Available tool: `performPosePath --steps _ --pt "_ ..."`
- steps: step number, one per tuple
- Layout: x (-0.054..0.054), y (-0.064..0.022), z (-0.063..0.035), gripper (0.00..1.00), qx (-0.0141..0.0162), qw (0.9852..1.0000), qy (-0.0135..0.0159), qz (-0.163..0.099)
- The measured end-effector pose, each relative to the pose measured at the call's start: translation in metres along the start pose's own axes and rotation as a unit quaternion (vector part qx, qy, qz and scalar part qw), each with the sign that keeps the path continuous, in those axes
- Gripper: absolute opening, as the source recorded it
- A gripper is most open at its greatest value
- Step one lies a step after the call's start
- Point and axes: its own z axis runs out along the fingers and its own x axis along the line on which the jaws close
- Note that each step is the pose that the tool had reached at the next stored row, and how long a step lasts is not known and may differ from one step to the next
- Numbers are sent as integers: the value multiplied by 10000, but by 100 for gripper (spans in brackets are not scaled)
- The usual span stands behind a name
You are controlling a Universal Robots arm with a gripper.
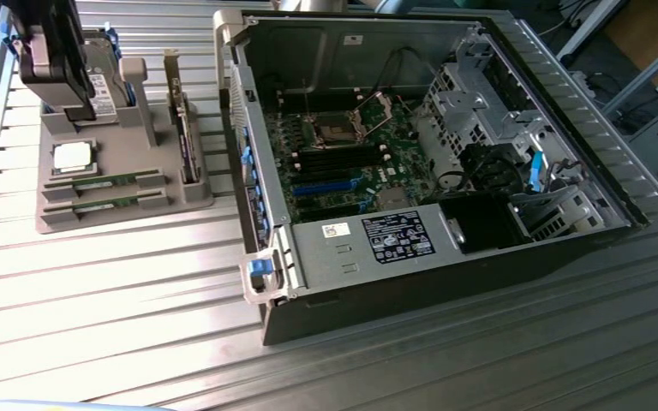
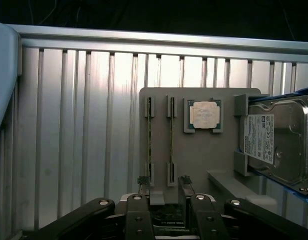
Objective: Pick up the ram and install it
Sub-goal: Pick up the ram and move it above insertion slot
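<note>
The claw (image 2: 163, 181) is hanging released, its jaws standing apart and gripping nothing. Just ahead of it, two ram sticks (image 2: 172, 135) are standing on edge in slots of a grey holder (image 2: 203, 155), side by side, their long axes running straight away from the claw. A processor (image 2: 203, 114) is lying beside them on the holder, which is sitting on the ribbed surface (image 2: 84, 125).
</note>
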Motion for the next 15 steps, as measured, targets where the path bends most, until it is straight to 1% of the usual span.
performPosePath --steps 15 --pt "2 -17 70 36 -1 10000 3 -13"
